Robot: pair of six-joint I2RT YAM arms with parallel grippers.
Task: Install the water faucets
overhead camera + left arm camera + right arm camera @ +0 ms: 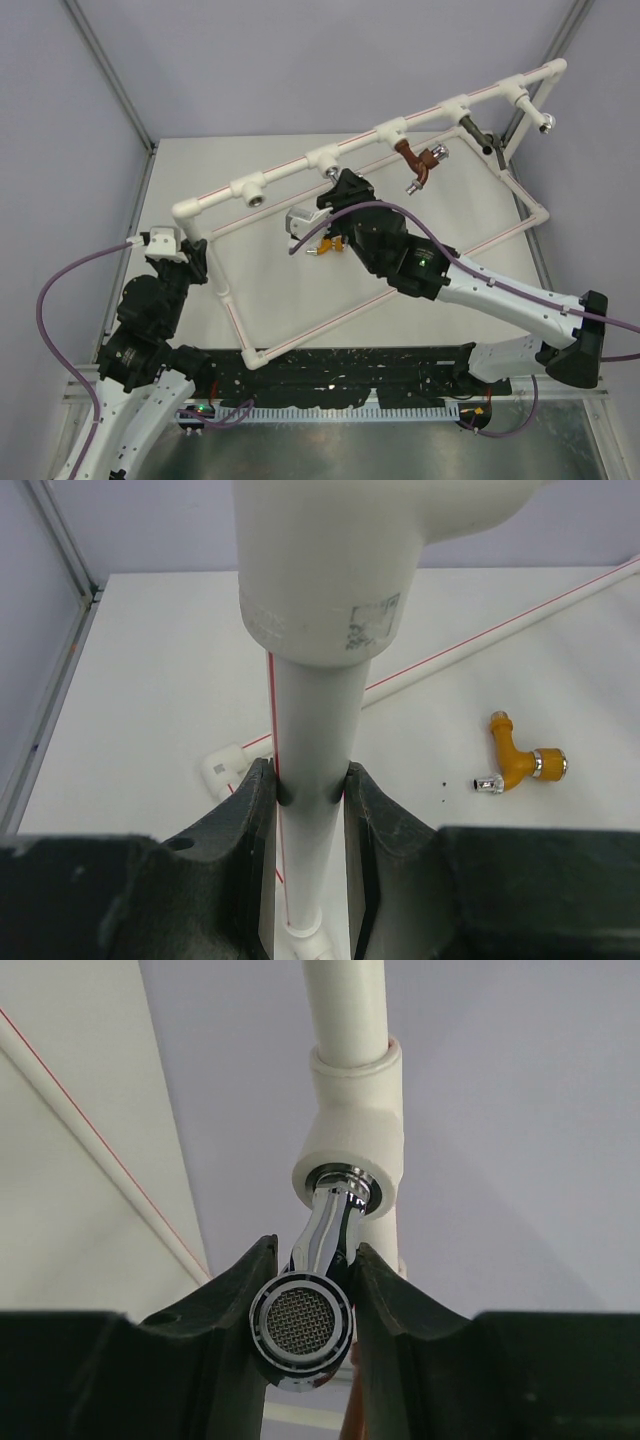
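My right gripper (310,1272) is shut on the shiny chrome faucet (303,1325), mesh spout end toward the camera. The faucet's stem sits in a white tee socket (350,1165) of the pipe frame. In the top view this gripper (338,186) is just below the frame's top rail (290,172). A red-brown faucet (416,161) and a dark grey faucet (478,131) hang from sockets further right. The orange-yellow faucet (516,764) lies loose on the table, partly under my right arm (324,247). My left gripper (310,780) is shut on the frame's upright pipe (312,720), at the frame's left end in the top view (198,258).
The white pipe frame (390,290) stands tilted across the white table (200,165). One tee socket (256,196) on the rail's left holds no faucet. A metal fitting (548,122) shows at the rail's far right end. Grey walls and metal posts surround the table.
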